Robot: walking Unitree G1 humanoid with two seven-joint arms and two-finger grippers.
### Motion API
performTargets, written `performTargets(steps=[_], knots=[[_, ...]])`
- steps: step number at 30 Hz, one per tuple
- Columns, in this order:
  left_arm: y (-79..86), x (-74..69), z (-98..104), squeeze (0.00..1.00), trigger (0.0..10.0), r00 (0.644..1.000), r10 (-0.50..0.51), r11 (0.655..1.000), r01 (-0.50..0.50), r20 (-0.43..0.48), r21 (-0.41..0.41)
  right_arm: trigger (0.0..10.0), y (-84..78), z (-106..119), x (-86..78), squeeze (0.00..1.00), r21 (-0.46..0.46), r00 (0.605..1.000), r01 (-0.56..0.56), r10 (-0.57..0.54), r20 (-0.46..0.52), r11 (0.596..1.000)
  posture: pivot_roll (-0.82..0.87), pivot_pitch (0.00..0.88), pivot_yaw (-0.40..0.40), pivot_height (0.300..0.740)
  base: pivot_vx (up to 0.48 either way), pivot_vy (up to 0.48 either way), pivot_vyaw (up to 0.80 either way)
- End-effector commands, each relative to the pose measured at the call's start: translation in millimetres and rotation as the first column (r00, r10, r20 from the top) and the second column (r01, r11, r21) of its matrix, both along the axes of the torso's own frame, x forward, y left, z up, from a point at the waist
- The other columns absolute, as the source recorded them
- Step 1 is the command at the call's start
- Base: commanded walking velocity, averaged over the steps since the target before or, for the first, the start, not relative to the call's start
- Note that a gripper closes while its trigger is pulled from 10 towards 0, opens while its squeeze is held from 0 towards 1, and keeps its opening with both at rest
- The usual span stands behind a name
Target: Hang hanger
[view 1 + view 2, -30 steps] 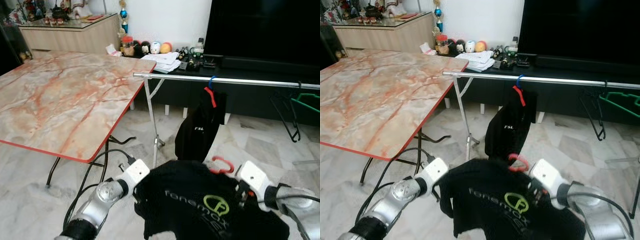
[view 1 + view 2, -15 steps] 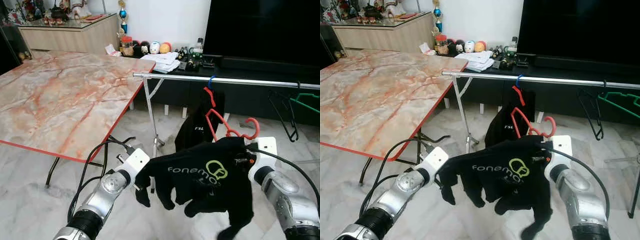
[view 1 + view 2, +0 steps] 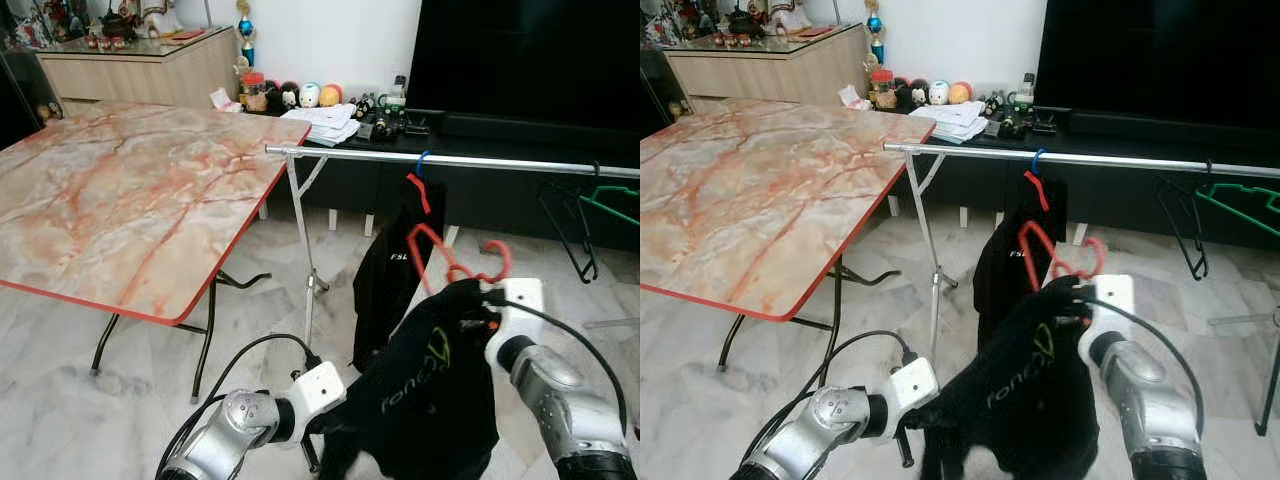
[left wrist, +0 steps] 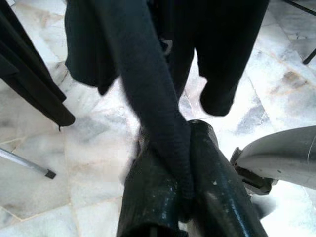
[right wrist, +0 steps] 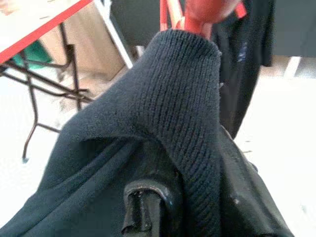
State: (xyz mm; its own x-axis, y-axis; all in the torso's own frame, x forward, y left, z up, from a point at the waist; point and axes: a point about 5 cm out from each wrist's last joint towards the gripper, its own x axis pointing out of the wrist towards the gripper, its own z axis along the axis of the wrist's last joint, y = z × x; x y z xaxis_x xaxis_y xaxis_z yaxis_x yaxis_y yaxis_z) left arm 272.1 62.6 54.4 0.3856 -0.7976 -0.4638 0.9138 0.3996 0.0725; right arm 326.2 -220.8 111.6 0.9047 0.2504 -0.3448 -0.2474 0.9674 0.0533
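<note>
The red hanger (image 3: 455, 262) w/ the black T-shirt (image 3: 430, 390) only partly on it, one hanger arm still out of the collar, sits just below the steel rail (image 3: 450, 160), its hook pointing up toward roughly 12 o'clock from the right gripper (image 5: 197, 163). The hook is well short of the rail and a bit to the right of the black garment (image 3: 395, 275) already hung there on its blue hook. So the coming move looks like getting the hanger's free arm into the shirt, before the hook goes to the rail, which runs 9-to-3 across the view. Right arm is clearly the nearer one and carries the hanger end.

Right gripper: fingers pressed together on the ribbed knit collar of the shirt at the hanger neck, per right wrist view. Red plastic stem shows right above the collar.

Left gripper (image 4: 173, 197): low, at about 7 o'clock from the hanger, fingers pinching a rolled strip of the shirt's fabric, per left wrist view. The shirt hangs slack between the two grippers, so its long axis runs diagonal from low left to upper right.

Materials: shirt is soft black knit w/ a pale printed logo, floppy; hanger thin, rigid, glossy plastic; rail a smooth round metal tube on a folding stand. Marble-pattern table (image 3: 120, 200) w/ red edge at 10 o'clock; pale glossy tiled floor (image 3: 90, 420).
</note>
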Motion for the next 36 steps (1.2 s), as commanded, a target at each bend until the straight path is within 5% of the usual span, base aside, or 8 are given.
performTargets(steps=[1, 6, 15, 20, 21, 25, 36], knots=[[1.7, 2.6, 8.9, 1.00, 10.0, 1.000, -0.004, 0.999, 0.005, 0.021, -0.033, 10.0, 9.7, 5.7, -0.9, 0.00, -0.111, 0.989, -0.147, 0.148, 0.005, 0.983, 0.00, 0.000, 0.027, 0.740, 0.000, 0.000, 0.00], [16.7, 2.6, 24.8, 1.00, 10.0, 0.998, -0.061, 0.997, 0.061, 0.013, -0.043, 10.0, 23.7, -6.1, -12.6, 0.00, -0.244, 0.901, -0.433, 0.420, -0.105, 0.868, 0.01, 0.000, 0.016, 0.740, 0.000, 0.000, 0.00], [32.0, -3.3, 42.2, 1.00, 10.0, 0.992, -0.125, 0.991, 0.125, -0.001, -0.051, 10.0, 23.7, -13.1, -7.8, 0.00, -0.341, 0.834, -0.550, 0.518, -0.189, 0.762, 0.03, 0.000, 0.005, 0.740, 0.000, 0.000, 0.00], [31.6, -3.9, 47.4, 1.00, 10.0, 0.990, -0.138, 0.990, 0.139, 0.027, -0.020, 10.0, 30.5, -11.4, -18.7, 0.00, -0.334, 0.663, -0.744, 0.703, -0.257, 0.578, 0.03, 0.000, -0.005, 0.740, 0.000, 0.000, 0.00], [31.6, -3.9, 47.4, 1.00, 10.0, 0.990, -0.138, 0.990, 0.139, 0.027, -0.020, 10.0, 30.5, -11.4, -18.7, 0.00, -0.334, 0.663, -0.744, 0.703, -0.257, 0.578, 0.03, 0.000, -0.005, 0.740, 0.000, 0.000, 0.00], [27.3, -2.5, 49.9, 1.00, 10.0, 0.991, -0.128, 0.991, 0.129, 0.036, -0.026, 10.0, 32.6, -10.4, -25.8, 0.00, -0.302, 0.558, -0.824, 0.782, -0.277, 0.480, 0.03, 0.000, -0.010, 0.740, 0.000, 0.000, 0.00], [19.9, -1.7, 55.1, 1.00, 10.0, 0.990, -0.134, 0.989, 0.137, 0.043, -0.064, 10.0, 43.8, -9.1, -31.3, 0.00, -0.271, 0.460, -0.878, 0.852, -0.252, 0.394, 0.03, 0.000, -0.006, 0.740, 0.000, 0.000, 0.00]])
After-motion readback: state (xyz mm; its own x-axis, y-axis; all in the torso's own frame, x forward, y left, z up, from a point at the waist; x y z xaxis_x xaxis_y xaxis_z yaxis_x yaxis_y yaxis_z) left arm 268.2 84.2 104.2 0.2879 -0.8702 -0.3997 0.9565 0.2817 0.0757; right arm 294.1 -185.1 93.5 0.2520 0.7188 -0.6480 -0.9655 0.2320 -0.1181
